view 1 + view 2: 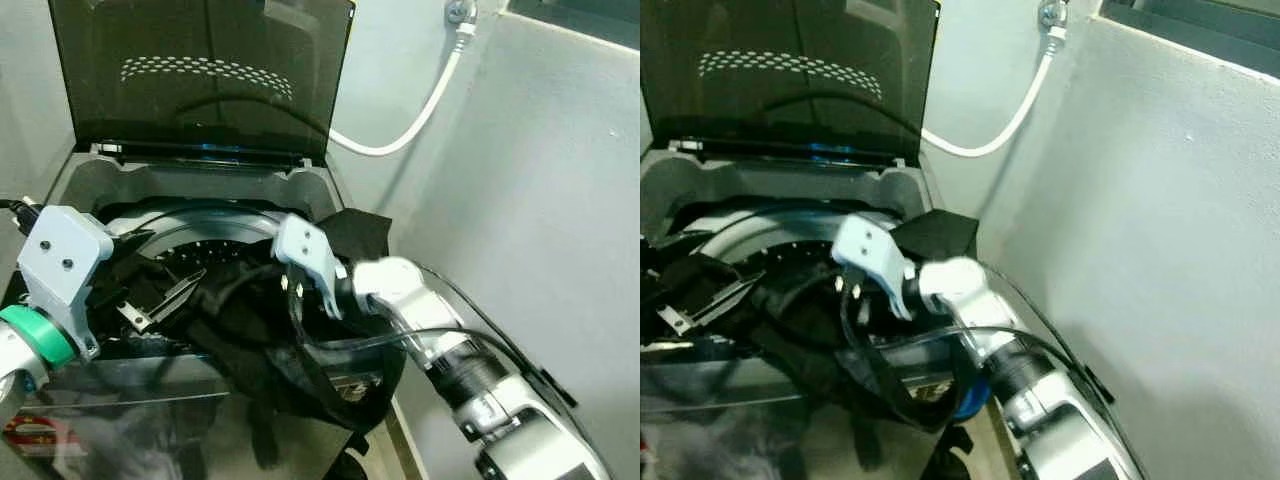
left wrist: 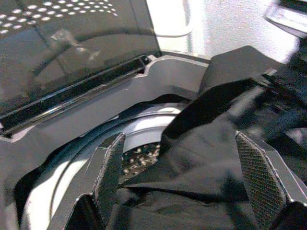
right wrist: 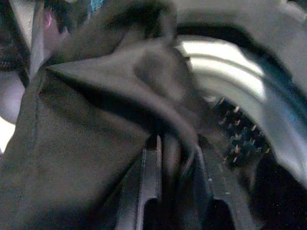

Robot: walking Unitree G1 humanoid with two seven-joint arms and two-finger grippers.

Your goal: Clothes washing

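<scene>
Right claw point(image 3: 177, 158) is mostly buried in the black garment point(image 1: 250, 330), clamped on a fold. Garment drapes front-to-back over washer point(image 1: 330, 185) rim, drum half hidden. Left claw point(image 2: 184, 187) spread apart above it.

garment point(image 1: 300, 350) in washer point(image 1: 90, 180), over front rim

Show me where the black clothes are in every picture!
Left eye view: black cloth garment draped over the washer's front rim.
Right eye view: lower left.
Left wrist view: between the open fingers.
Right wrist view: pinched, close up.
Shared landmark: perforated steel drum.
</scene>
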